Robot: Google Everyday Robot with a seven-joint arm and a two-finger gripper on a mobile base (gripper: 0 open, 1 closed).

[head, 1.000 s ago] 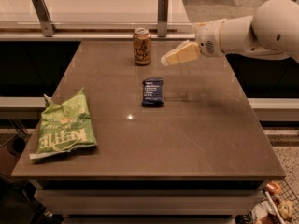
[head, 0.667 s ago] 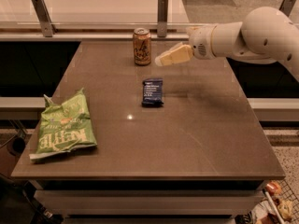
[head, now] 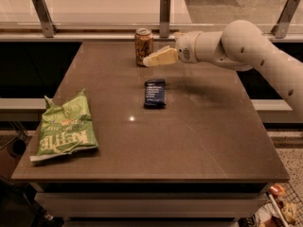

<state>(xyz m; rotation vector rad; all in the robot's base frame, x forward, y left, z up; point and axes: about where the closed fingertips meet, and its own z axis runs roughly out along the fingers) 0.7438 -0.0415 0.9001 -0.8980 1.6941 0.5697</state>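
A brown drink can (head: pixel 143 46) stands upright near the back edge of the brown table (head: pixel 203 126). My gripper (head: pixel 149 61) reaches in from the right on a white arm. Its cream tip sits just right of the can's lower half, very close to it or touching it; I cannot tell which. A dark blue snack packet (head: pixel 155 93) lies flat in the middle of the table, in front of the gripper. A green chip bag (head: pixel 66 128) lies near the front left corner.
A glass barrier with metal posts (head: pixel 164 8) runs behind the table's back edge. Dark gaps flank the table left and right. Some small items (head: pixel 279 207) sit on the floor at the bottom right.
The arm has swung left, and the gripper has gone from some way right of the can to right beside it. The can, packet and bag have not moved.
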